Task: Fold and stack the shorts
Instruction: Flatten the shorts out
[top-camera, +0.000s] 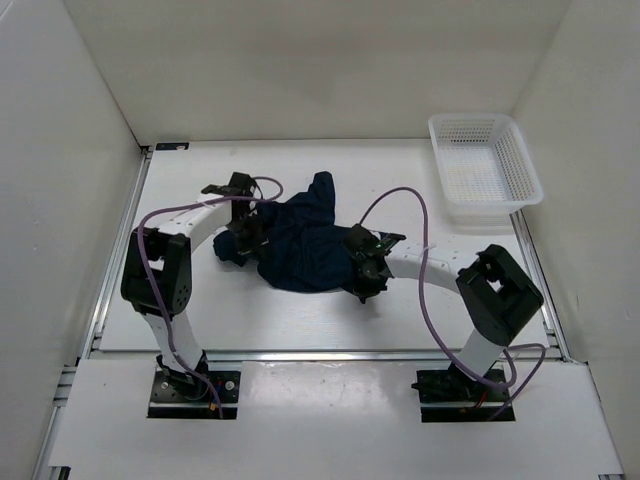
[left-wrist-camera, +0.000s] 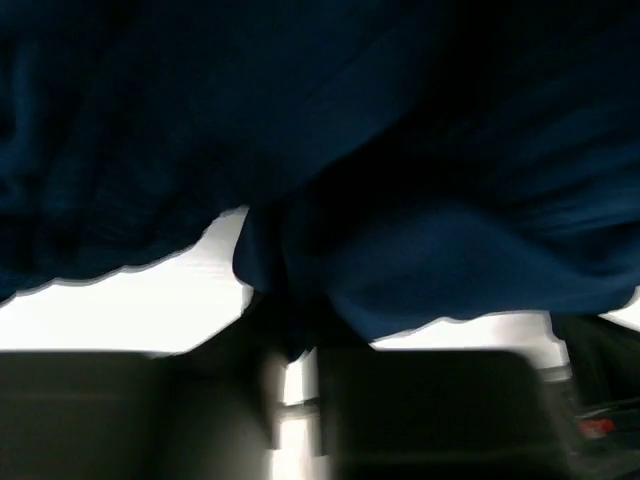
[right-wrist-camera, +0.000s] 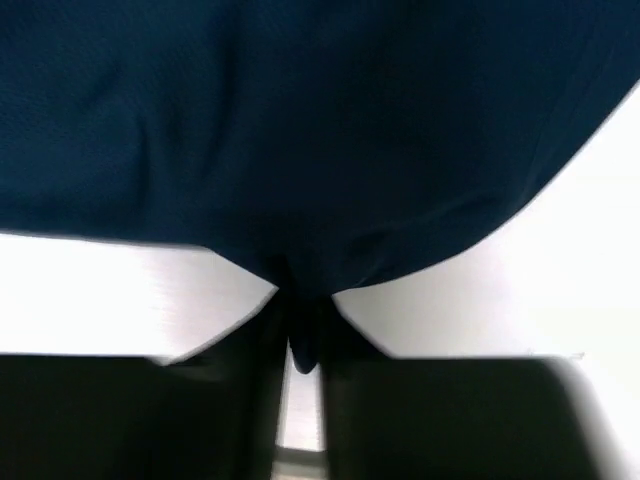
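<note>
So we're looking at the shorts (top-camera: 300, 248) sitting in a rumpled navy heap around the middle of the table (top-camera: 300, 320). They're lying between the two arms and well apart from the white mesh basket (top-camera: 521, 160) over in the far right corner.

The left gripper (top-camera: 243, 240) is biting the heap's left edge and the right gripper (top-camera: 357, 275) is biting its near right edge. In the right wrist view the fingers (right-wrist-camera: 200, 420) are pressing together on a little tuck of hem, so that one's clamped on fabric for sure. The left wrist view is blurrier (motion smear, we're guessing). A fold of cloth is dropping down between the closed fingers (left-wrist-camera: 420, 410) there too, so we're calling it pinched on the shorts as well.

Progress-wise, we're reckoning it's early days. Nothing is looking folded: no flat panel, no straight crease, just bunched cloth with one leg poking toward the back wall. We're judging the current step as getting two holds so the thing can be pulled out flat. The spreading, the folds themselves and the stacking are all left to do. We can't tell where the stack is meant to go.
</note>
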